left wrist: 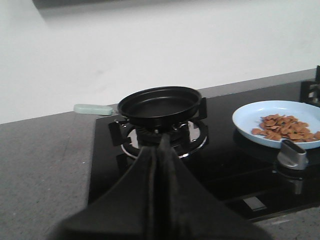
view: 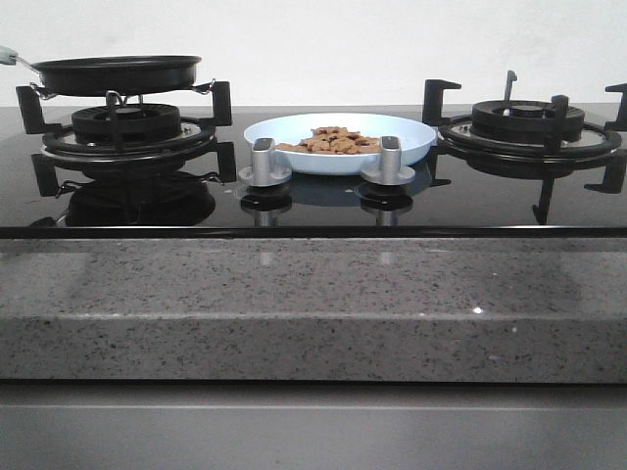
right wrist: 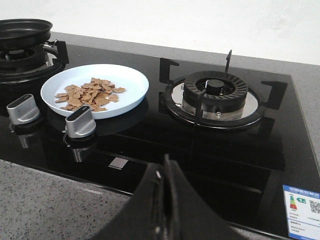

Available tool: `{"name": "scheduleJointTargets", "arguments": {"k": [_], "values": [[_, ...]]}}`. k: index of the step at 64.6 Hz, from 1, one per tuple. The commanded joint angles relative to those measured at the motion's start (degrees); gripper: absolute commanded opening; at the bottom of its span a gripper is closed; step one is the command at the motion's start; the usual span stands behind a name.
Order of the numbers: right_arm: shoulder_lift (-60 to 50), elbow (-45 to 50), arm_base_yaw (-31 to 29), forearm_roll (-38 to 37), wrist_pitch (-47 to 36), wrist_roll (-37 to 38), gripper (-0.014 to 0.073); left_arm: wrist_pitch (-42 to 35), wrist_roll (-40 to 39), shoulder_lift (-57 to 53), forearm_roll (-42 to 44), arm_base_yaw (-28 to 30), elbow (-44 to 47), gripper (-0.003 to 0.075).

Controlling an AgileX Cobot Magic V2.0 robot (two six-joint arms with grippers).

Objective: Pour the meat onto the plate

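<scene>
The pale-blue plate [view: 338, 140] [left wrist: 250, 120] [right wrist: 130, 82] sits on the black glass hob between the two burners, behind the knobs. A heap of light-brown meat [view: 333, 141] [left wrist: 282, 126] [right wrist: 89, 93] lies in it. The black frying pan [view: 116, 73] [left wrist: 160, 102] [right wrist: 22, 30] rests empty on the left burner, its pale-green handle [left wrist: 92, 108] pointing left. My left gripper [left wrist: 162, 145] is shut and empty, held back from the pan. Over the hob's front edge my right gripper [right wrist: 164, 167] is shut on nothing. Neither gripper shows in the front view.
Two silver knobs [view: 263, 162] [view: 390, 161] stand in front of the plate. The right burner [view: 529, 125] [right wrist: 214, 92] has raised black grate prongs. A speckled grey stone counter [view: 313, 304] fronts the hob, and a white wall stands behind.
</scene>
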Motion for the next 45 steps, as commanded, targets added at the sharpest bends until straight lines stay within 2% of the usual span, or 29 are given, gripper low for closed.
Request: {"name": "scheduleJointTargets", "arguments": {"k": [1, 14, 22, 33, 35, 45], "values": [[0.24, -1.53, -0.04, -0.52, -4.96, -0.46, -0.0069, -4.49, -0.50, -2.96, -0.59, 3.35, 1.33, -0.0020], [0.24, -1.53, -0.04, -0.52, -4.96, -0.46, -0.0069, -4.49, -0.50, -12.92, -4.58, 14.61, 10.18, -0.0020], [0.24, -1.53, -0.04, -0.52, -4.97, -0.46, -0.0069, -6.59, -0.50, -12.97, -5.59, 18.98, 15.59, -0.0020], [0.24, -1.53, -0.04, -0.52, -4.91, -0.46, -0.0069, -15.74, -0.79, -13.04, -5.59, 19.21, 22.67, -0.0020], [0.24, -1.53, -0.04, -0.52, -4.91, -0.46, -0.0069, -13.90, -0.78, -13.04, -5.59, 18.62, 22.37, -0.0020], [0.24, -1.53, -0.04, -0.52, -4.91, -0.46, -0.0069, -14.38, -0.78, -13.04, -5.34, 15.72, 22.50, -0.0020]]}}
